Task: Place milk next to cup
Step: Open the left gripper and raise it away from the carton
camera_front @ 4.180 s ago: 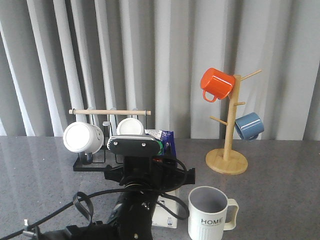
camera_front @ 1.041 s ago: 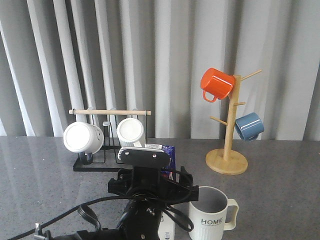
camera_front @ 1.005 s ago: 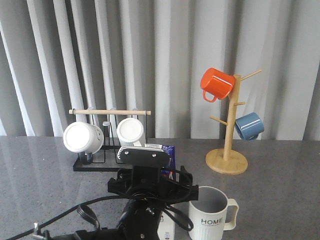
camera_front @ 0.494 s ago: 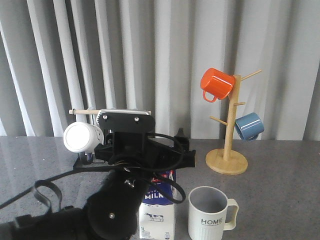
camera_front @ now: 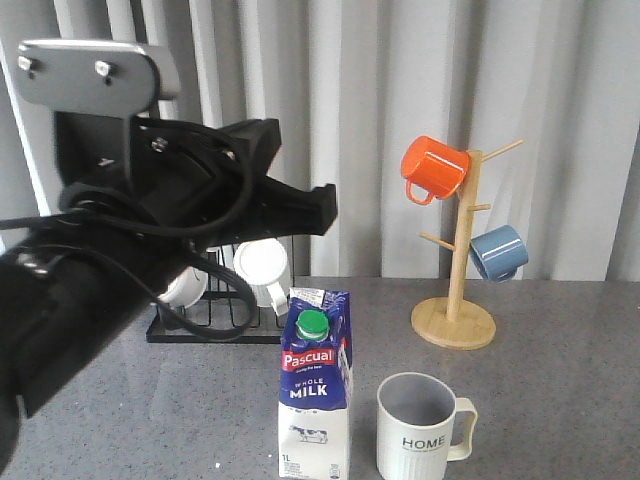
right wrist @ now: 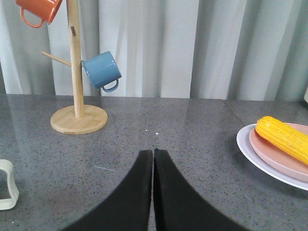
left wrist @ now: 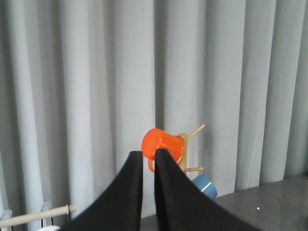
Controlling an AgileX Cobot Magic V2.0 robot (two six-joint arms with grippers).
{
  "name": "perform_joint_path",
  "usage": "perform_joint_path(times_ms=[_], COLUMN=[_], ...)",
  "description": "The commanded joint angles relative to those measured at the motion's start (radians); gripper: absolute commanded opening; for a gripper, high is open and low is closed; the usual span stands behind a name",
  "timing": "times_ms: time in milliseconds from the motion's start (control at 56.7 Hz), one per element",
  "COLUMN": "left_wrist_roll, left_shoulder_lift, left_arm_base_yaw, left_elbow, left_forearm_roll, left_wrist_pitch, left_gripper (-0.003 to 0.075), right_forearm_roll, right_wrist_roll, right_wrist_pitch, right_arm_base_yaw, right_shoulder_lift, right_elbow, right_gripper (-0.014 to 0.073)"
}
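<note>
Starting at the left, our left gripper point(left wrist: 148, 159) has lifted well clear of the table since half a second ago, when it was still down around the milk point(camera_front: 314, 384); the arm now fills the upper left of the front view, and from the wrist we see its fingers nearly together with nothing between them, so it has let go. The carton stands upright on the table point(camera_front: 540, 390) on its own, just beside the cup point(camera_front: 420, 426) to its right, with a small gap between them. We judge the placement done. The dish rack point(camera_front: 215, 325) and its white mugs are partly hidden behind the arm. Further right, the wooden mug tree point(camera_front: 455, 300) stands apart. Our right gripper point(right wrist: 153, 156) is clenched and empty; it does not appear in the front view.
</note>
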Motion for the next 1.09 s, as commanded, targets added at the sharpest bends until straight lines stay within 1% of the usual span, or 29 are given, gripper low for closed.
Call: perform_joint_path(times_ms=[0,159,476,529,670,758,776,811,847,882,899,935,1076], left_wrist_roll=[0.034,0.033,0.033,0.028,0.012,-0.022,-0.045,-0.066,-0.133,-0.169,-0.228,-0.314,-0.631], left_shoulder_lift=[-0.085,-0.128,-0.143,-0.158,-0.184,-0.184,-0.185,-0.188,-0.200,-0.209,-0.217,-0.229,-0.289], left_arm_base_yaw=[-0.001,-0.001,-0.001,-0.001,-0.001,0.000,0.001,0.004,0.015,0.024,0.031,0.049,0.160], left_elbow=[0.002,0.014,0.015,0.015,0.015,0.015,0.016,0.017,0.028,0.039,0.058,0.085,0.206], left_forearm_roll=[-0.021,-0.021,-0.010,-0.014,-0.002,0.096,0.137,0.203,0.309,0.360,0.421,0.487,0.670], left_wrist_pitch=[-0.044,-0.127,-0.187,-0.174,-0.071,0.057,0.100,0.129,0.177,0.188,0.190,0.182,0.163], left_gripper=[-0.0008,-0.0008,-0.0008,-0.0008,-0.0008,-0.0008,-0.0008,-0.0008,-0.0008,-0.0008,-0.0008,-0.0008,-0.0008], right_forearm_roll=[-0.005,-0.005,-0.005,-0.005,-0.005,-0.005,-0.005,-0.005,-0.005,-0.005,-0.005,-0.005,-0.005], right_wrist_roll=[-0.002,-0.002,-0.002,-0.002,-0.002,-0.002,-0.002,-0.002,-0.002,-0.002,-0.002,-0.002,-0.002], right_wrist_pitch=[-0.067,-0.067,-0.067,-0.067,-0.067,-0.066,-0.066,-0.067,-0.067,-0.067,-0.067,-0.066,-0.067], right_arm_base_yaw=[-0.007,-0.007,-0.007,-0.007,-0.007,-0.007,-0.007,-0.007,-0.007,-0.007,-0.007,-0.007,-0.007], right_shoulder_lift=[0.002,0.002,0.002,0.002,0.002,0.002,0.002,0.002,0.002,0.002,0.002,0.002,0.002], right_elbow=[-0.025,-0.025,-0.025,-0.025,-0.025,-0.025,-0.025,-0.025,-0.025,-0.025,-0.025,-0.025,-0.025], right_gripper=[-0.0003,-0.0003,-0.0003,-0.0003,-0.0003,-0.0003,-0.0003,-0.0003,-0.0003,-0.0003,-0.0003,-0.0003,-0.0003])
